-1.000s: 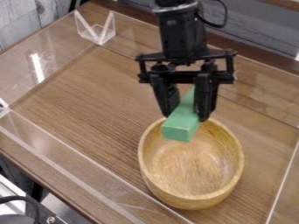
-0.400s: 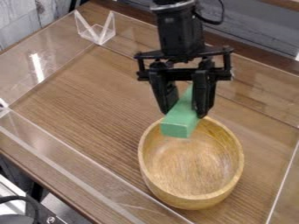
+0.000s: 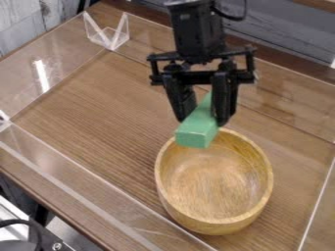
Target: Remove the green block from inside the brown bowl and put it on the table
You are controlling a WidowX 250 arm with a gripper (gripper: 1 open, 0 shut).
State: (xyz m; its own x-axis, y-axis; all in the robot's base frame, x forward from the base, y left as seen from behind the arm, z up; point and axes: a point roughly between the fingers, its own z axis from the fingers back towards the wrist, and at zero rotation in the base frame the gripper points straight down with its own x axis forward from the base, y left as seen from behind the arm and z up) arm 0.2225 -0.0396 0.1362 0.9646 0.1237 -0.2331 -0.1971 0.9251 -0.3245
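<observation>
**rig_op:** Since a second ago I've slid the gripper (image 3: 199, 110) a touch toward the left of the view, and the green block (image 3: 198, 127) came along with it. Jaws are clamped shut on the block.

**benchwatcher:** So where's the block relative to the bowl now?

**rig_op:** Lifted clear of the floor of the brown bowl (image 3: 215, 220), hanging right over the far-left part of the rim. Its long axis lies roughly level across the jaws, near end poking out past the fingertips toward the bowl's edge.

**benchwatcher:** And the drop spot?

**rig_op:** That's the thing it all turns on. Bare table (image 3: 105, 118) is to the left of the rim in the view, so I reckon I need more sideways travel that way before lowering. If I go down from here, my guess is the block's near end clips the rim or lands back inside.
</observation>
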